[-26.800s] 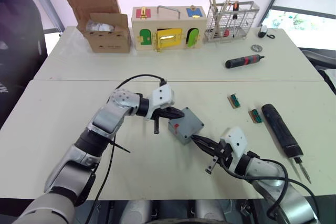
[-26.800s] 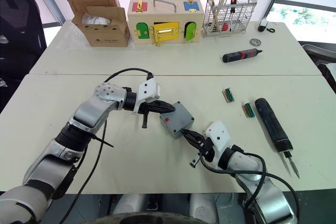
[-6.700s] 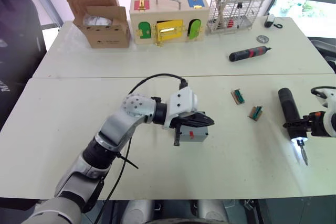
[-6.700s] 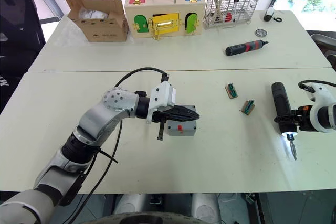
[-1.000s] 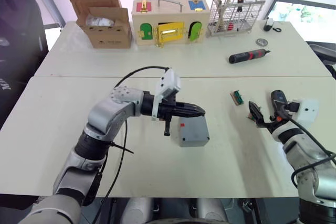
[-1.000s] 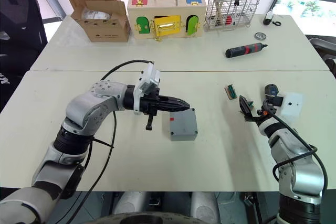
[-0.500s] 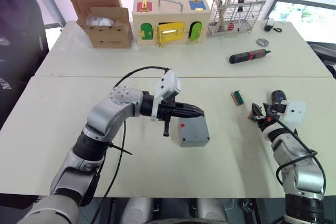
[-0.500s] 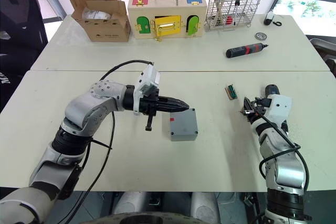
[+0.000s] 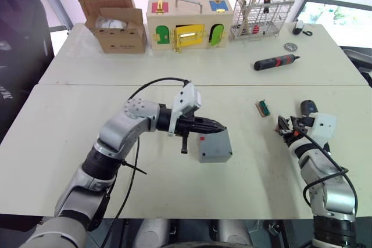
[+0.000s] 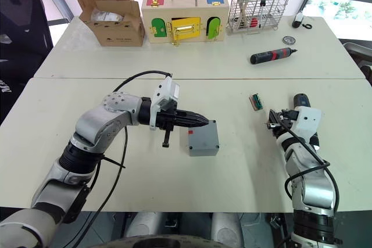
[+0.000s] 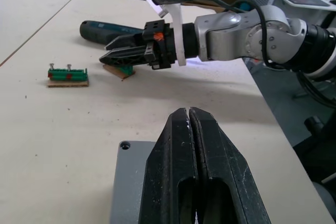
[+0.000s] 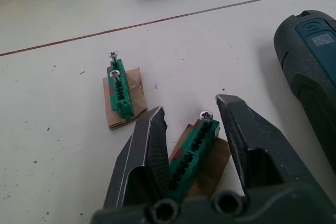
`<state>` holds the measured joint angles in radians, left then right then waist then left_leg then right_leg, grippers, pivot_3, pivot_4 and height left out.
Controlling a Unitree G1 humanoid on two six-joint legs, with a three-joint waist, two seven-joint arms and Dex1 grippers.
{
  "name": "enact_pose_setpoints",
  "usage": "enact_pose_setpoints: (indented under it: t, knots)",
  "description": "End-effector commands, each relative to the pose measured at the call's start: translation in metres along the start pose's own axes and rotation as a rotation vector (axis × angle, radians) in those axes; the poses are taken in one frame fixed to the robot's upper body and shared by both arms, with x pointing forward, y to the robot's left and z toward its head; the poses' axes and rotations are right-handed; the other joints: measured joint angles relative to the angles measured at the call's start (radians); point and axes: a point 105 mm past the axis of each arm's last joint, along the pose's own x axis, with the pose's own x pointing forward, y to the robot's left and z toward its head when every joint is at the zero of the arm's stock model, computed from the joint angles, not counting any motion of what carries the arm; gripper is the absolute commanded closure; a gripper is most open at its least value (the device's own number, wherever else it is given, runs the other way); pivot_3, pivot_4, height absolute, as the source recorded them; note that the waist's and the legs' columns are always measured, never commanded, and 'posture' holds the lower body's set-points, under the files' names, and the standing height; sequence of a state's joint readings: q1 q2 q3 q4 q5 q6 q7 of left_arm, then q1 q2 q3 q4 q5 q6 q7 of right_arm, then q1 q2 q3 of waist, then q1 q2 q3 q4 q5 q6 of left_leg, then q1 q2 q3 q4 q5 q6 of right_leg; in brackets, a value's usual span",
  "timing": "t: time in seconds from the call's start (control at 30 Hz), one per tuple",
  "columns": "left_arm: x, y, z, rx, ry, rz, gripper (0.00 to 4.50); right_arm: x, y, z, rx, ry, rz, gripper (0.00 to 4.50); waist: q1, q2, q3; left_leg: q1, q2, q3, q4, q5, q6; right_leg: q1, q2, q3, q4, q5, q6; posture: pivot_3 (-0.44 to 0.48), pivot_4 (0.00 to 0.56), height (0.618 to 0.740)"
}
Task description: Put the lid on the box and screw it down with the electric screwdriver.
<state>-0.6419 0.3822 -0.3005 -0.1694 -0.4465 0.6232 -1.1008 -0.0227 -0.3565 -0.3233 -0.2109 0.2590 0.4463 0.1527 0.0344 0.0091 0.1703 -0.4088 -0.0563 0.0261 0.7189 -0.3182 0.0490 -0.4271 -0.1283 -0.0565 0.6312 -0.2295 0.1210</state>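
Electric screwdriver [image 12: 310,72] cut by frame edge

Left gripper [image 9: 220,126] over grey box [image 9: 214,147]

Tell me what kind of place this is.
Probably a robot test workbench: tools such as the electric screwdriver, green screw holders, and a wooden latch box lie on pale tables.

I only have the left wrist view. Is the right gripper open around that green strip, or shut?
Observer: Open. The right gripper straddles the green screw-holder strip on brown card.
Operator: And the screwdriver?
Observer: The thick black electric screwdriver lies on the table right beside that gripper, unheld.
Operator: What's under my left gripper?
Observer: The left gripper, shut, points over the small grey plastic box, which has a red mark on its top.
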Motion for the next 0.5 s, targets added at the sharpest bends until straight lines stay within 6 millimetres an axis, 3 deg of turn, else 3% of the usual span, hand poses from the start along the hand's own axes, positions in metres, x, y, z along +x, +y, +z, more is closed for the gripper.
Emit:
enact_pose_setpoints:
  t: [0.03,0.17,0.33,0.5]
  knots:
    - [0.0018,-0.0025,0.0064,0.045,-0.013,-0.009,4.5,-0.0008,-0.0042,0.0086,0.006,-0.038,-0.021,2.77,0.0,0.0,0.0,0.0,0.0,0.0,0.0,0.0,0.0,0.0,0.0,0.0,0.0,0.0,0.0,0.0,0.15,0.694]
    - [0.0025,-0.0017,0.0058,0.052,-0.01,-0.006,4.5,-0.0011,-0.0047,0.0067,-0.006,-0.03,-0.021,2.77,0.0,0.0,0.0,0.0,0.0,0.0,0.0,0.0,0.0,0.0,0.0,0.0,0.0,0.0,0.0,0.0,0.15,0.694]
    - [0.0032,-0.0011,0.005,0.059,-0.007,-0.003,4.5,-0.0006,-0.0059,0.0068,-0.001,-0.032,-0.029,4.47,0.001,0.0,0.0,0.0,0.0,0.0,0.0,0.0,0.0,0.0,0.0,0.0,0.0,0.0,0.0,0.0,0.15,0.694]
    - [0.0034,-0.0008,0.0051,0.063,-0.006,-0.003,4.5,-0.0004,-0.0061,0.0065,-0.001,-0.03,-0.034,4.47,0.001,0.0,0.0,0.0,0.0,0.0,0.0,0.0,0.0,0.0,0.0,0.0,0.0,0.0,0.0,0.0,0.15,0.694]
